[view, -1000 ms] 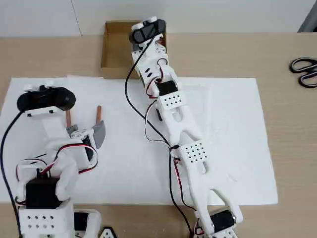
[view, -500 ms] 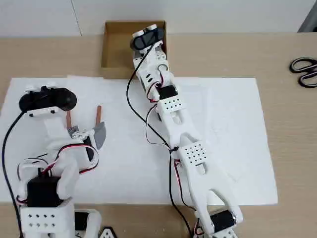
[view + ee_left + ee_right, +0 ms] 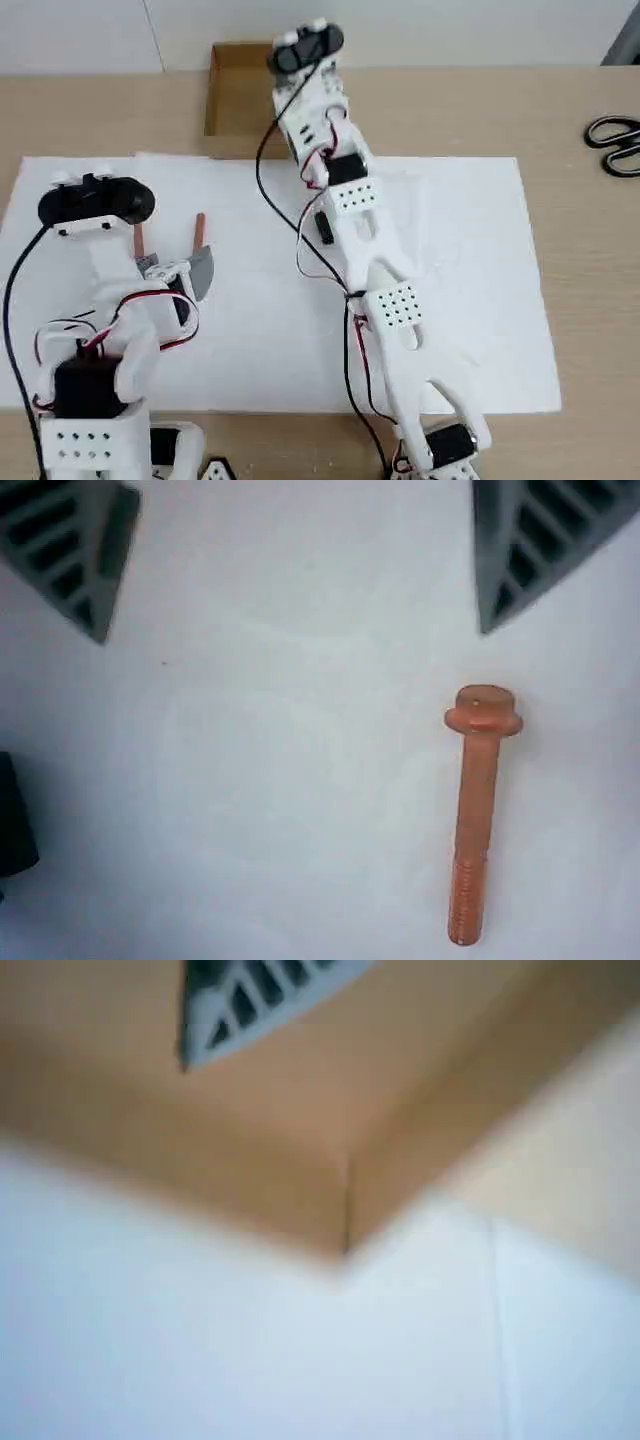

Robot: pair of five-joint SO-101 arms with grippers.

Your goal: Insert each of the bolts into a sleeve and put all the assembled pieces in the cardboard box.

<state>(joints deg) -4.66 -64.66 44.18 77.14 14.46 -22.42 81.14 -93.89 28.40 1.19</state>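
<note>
Two copper bolts lie on the white sheet, one [image 3: 138, 240] beside my left gripper [image 3: 172, 268] and one [image 3: 200, 229] just beyond it. My left gripper [image 3: 292, 630] hangs open above the sheet, and a bolt [image 3: 478, 810] lies just past one fingertip, head toward it. The cardboard box [image 3: 235, 100] stands past the sheet's far edge. My right gripper [image 3: 305, 60] is stretched out over the box's right side. One grey finger [image 3: 260, 1000] shows above a box corner [image 3: 345, 1230] with nothing against its tip. The box's inside is partly hidden by the arm.
Scissors [image 3: 615, 140] lie on the bare table at the far right. A small black piece [image 3: 325, 228] shows beside the right arm's link, and a dark shape [image 3: 10, 820] sits at the left wrist view's edge. I cannot tell what either is.
My right gripper shifted over the box, first a little nearer, then toward its far right edge. The left arm and both bolts stayed put.
</note>
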